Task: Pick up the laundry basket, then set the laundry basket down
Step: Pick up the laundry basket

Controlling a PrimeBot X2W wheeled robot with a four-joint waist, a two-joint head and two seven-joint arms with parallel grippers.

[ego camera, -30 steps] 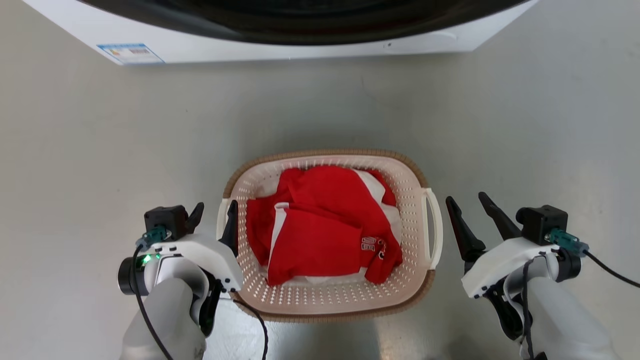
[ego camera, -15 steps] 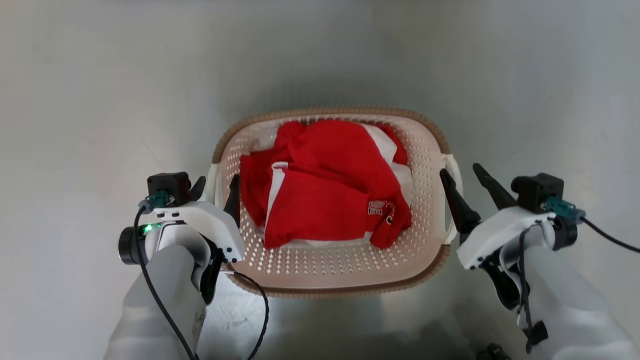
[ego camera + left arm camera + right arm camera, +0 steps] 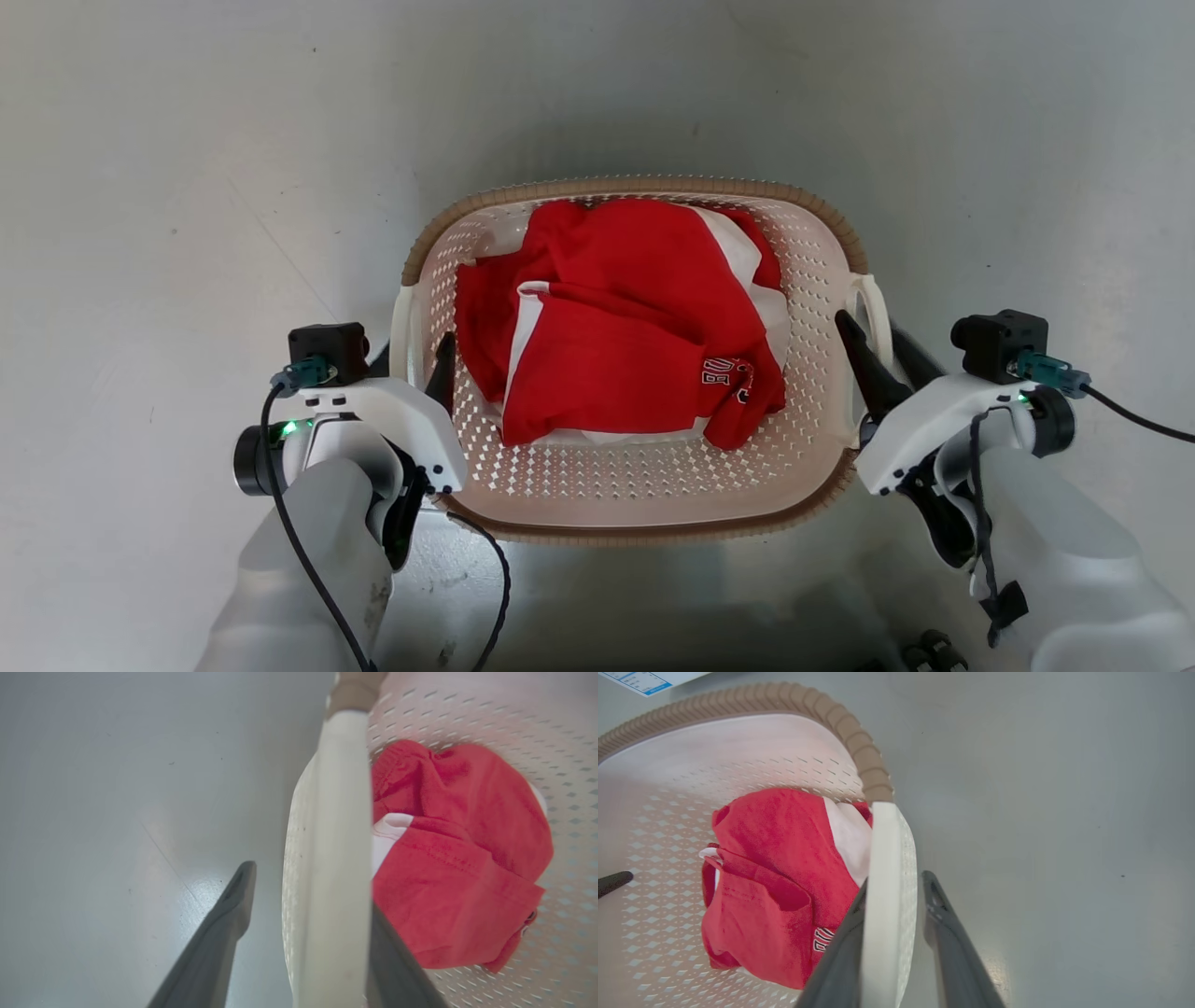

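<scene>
The laundry basket, cream-white and perforated with a tan braided rim, stands on the grey floor holding red and white clothing. My left gripper is open and straddles the white left loop handle, one finger inside the basket and one outside. In the left wrist view that handle runs between the fingers, with a clear gap on the outer side. My right gripper is open around the right handle. In the right wrist view the handle sits between its fingers, the inner one against it.
Smooth grey floor surrounds the basket on all sides. A corner of a blue-and-white label shows at the top left of the right wrist view. A black cable loops below my left wrist, close to the basket's near rim.
The head camera has tilted down, so the washing machine has left the view. My right gripper has moved down and now straddles the right handle. The left gripper stays around the left handle.
</scene>
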